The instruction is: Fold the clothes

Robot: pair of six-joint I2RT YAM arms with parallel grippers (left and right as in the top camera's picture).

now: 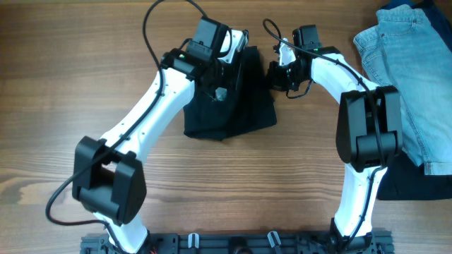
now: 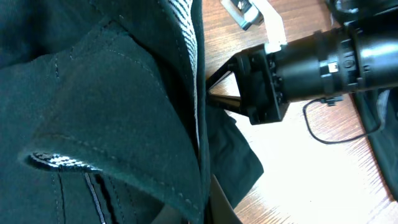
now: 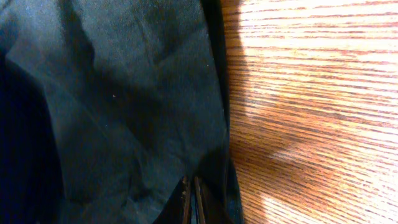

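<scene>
The black shorts point(image 1: 240, 106) lie bunched at the middle back of the table. My left gripper point(image 1: 239, 58) holds a fold of them up above the table and my right gripper point(image 1: 274, 70) is at their top right edge. In the left wrist view, black cloth point(image 2: 112, 112) with a grey striped waistband lining point(image 2: 186, 31) fills the left half of the frame. There my left gripper point(image 2: 208, 208) is shut on a fold of it, and the right arm's gripper point(image 2: 261, 87) shows across the cloth. In the right wrist view my right gripper point(image 3: 191, 202) is shut on the edge of the shorts point(image 3: 124, 106).
Light-blue jeans point(image 1: 409, 77) lie at the right edge of the table. A larger black garment point(image 1: 417, 183) lies under them toward the front right. Bare wood point(image 1: 70, 85) spreads to the left and in front of the shorts.
</scene>
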